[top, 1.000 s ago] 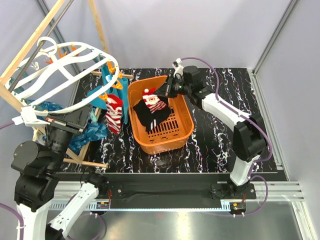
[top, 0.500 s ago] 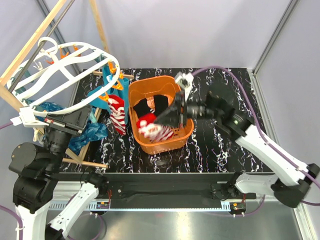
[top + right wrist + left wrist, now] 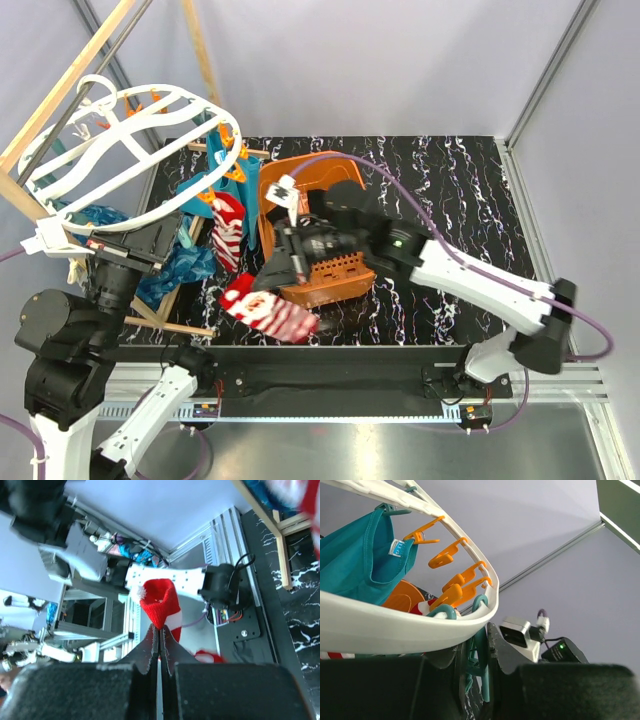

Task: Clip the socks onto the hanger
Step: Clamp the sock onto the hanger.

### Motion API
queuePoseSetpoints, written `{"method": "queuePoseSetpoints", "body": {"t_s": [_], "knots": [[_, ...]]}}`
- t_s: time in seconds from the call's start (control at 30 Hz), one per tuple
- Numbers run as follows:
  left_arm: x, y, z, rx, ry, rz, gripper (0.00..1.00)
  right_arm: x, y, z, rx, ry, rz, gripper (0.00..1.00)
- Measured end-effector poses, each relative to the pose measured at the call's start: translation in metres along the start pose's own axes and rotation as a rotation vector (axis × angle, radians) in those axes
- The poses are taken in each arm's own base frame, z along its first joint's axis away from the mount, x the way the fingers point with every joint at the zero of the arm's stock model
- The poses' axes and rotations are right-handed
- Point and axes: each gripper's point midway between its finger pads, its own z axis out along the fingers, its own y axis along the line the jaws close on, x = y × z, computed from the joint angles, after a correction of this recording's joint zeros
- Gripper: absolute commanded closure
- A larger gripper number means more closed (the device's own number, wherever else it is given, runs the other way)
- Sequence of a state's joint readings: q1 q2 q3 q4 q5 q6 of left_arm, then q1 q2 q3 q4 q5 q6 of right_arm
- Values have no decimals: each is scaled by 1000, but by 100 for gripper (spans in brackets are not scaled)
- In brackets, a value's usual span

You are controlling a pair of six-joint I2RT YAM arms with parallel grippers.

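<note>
My right gripper (image 3: 263,280) is shut on a red-and-white striped sock (image 3: 270,312) and holds it high over the table's front left, beside the orange basket (image 3: 300,167). In the right wrist view the sock's red end (image 3: 159,605) sticks out between the closed fingertips of the right gripper (image 3: 159,628). A second striped sock (image 3: 227,228) hangs from the white oval hanger (image 3: 130,140). My left gripper (image 3: 478,630) sits just under the hanger rim (image 3: 410,630), jaws close around a teal peg (image 3: 481,652). Orange pegs (image 3: 455,587) line the rim.
Teal-blue cloths (image 3: 185,265) hang and lie at the left under the hanger; one shows in the left wrist view (image 3: 360,565). A wooden pole frame (image 3: 60,90) stands at the far left, with a wooden rod (image 3: 170,326) low on the table. My right arm (image 3: 450,275) crosses over the basket.
My right arm has swung from the back of the basket across it to the front left, pulling the striped sock out of the basket. The left arm and hanger barely moved.
</note>
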State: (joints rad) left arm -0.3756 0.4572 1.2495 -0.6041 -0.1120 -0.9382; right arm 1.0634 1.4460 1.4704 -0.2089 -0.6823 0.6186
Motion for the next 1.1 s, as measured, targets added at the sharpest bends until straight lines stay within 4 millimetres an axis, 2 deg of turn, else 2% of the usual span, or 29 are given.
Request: {"method": "queuePoseSetpoints", "body": {"t_s": [0.13,0.43,0.73,1.1], "knots": [[0,0,0,-1,0,-1,100,-22,-12,25,46,-17,23,100],[0,1,-2,-2,1,-1,100,-59,5,35,13,-88,15,100],[0,1,-2,-2,1,-1,100,-66,-2,47,16,-94,47,100],[2,3,-2,-5,3,-1,100,-78,9,47,-11,-120,39,100]]}}
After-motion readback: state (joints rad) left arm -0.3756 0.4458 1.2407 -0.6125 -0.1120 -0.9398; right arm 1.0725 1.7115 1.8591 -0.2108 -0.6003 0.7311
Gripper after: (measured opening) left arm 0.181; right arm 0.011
